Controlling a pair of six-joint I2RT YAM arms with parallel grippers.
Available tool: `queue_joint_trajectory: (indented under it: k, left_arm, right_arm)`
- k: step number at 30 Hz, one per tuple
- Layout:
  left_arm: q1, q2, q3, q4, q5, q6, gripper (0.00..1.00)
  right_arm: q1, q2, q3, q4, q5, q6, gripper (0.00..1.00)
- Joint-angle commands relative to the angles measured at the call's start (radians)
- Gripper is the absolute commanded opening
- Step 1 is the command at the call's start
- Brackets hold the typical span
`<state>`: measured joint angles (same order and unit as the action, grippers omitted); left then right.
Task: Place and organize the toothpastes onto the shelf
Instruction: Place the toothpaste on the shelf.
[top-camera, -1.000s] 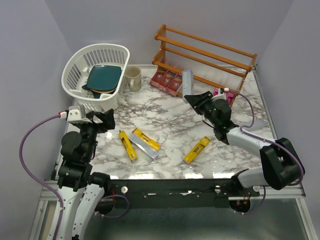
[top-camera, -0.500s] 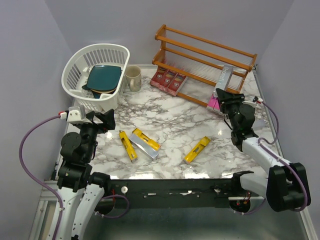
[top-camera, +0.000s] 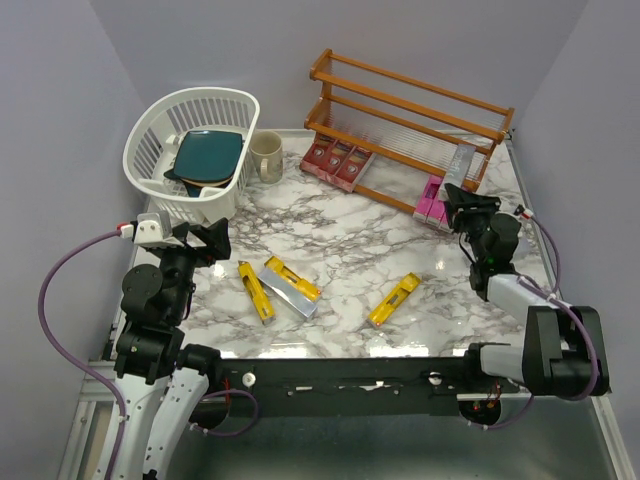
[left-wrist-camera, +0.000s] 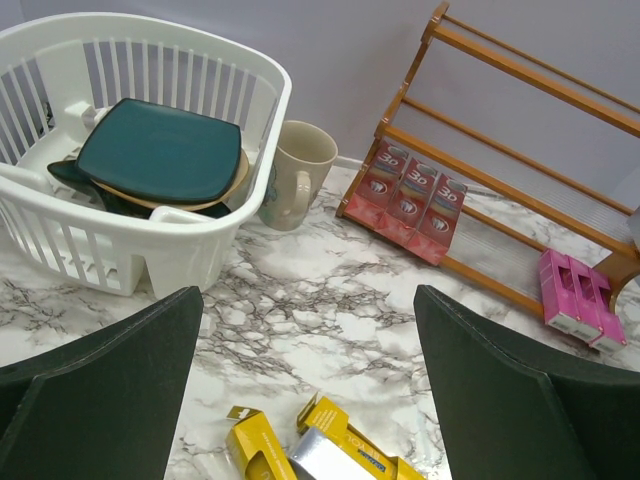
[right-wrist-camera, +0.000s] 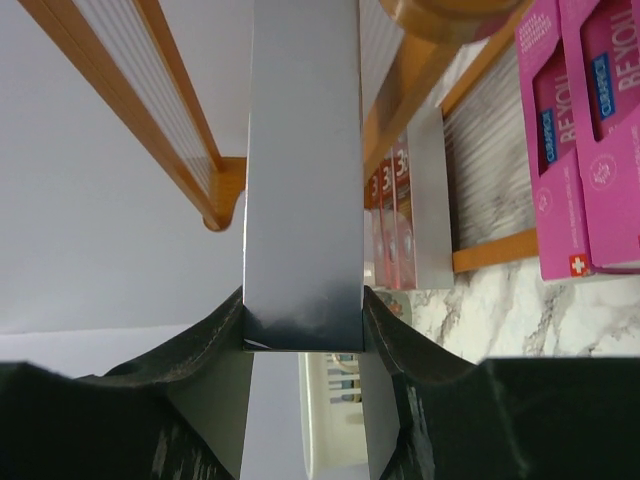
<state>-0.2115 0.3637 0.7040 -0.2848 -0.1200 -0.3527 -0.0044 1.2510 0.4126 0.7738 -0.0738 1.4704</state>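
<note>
Right jaws clamp a silver carton (right-wrist-camera: 300, 170); left jaws gape wide.

red cartons (top-camera: 337, 160) and pink cartons (top-camera: 433, 203) lie at the bottom tier of the shelf (top-camera: 410, 90). a silver carton (top-camera: 461, 165) tilts at its right end.

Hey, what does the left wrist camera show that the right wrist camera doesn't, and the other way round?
Only the left wrist view: the teal plate in the white basket, the beige mug, yellow cartons lying on the marble table, and the open left gripper. Only the right wrist view: the right gripper shut on a silver carton, in front of the shelf. Both: the white basket and the wooden shelf, with the red cartons and the pink cartons at its bottom tier.
</note>
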Motion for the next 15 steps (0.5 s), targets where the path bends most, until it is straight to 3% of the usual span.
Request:
queue_joint_trajectory:
  k: [1,9,15]
  left_arm:
    - [-0.005,-0.005,-0.011,0.01,0.0,-0.003,0.97]
    - [-0.005,0.003,-0.012,0.012,0.002,-0.005,0.97]
    - [-0.005,0.007,-0.012,0.013,0.002,-0.005,0.97]
  right_arm:
    - [-0.049,0.014,0.017,0.137,-0.073,0.016,0.2]
    - [-0.126,0.134,0.044,0.193,-0.167,0.07,0.2]
    - [-0.151,0.228,0.037,0.329,-0.219,0.129,0.2]
